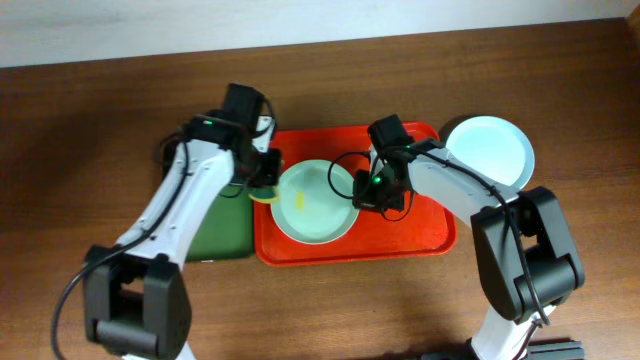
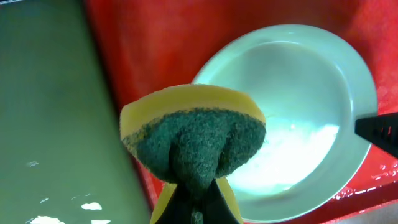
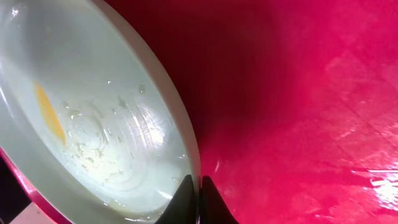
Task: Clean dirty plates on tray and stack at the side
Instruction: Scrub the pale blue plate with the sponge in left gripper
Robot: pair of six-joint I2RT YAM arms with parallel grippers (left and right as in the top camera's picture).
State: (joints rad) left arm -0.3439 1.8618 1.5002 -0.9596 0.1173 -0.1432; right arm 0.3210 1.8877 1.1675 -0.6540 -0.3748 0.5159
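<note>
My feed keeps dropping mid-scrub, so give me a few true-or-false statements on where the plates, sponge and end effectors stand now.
1. The left end effector grips the sponge. True.
2. The plate on the red tray is spotless. False: it carries a yellow smear.
3. The right end effector is shut on that plate's rim. True.
4. The second plate is stacked on the first. False: it lies alone on the table, right of the tray.
</note>
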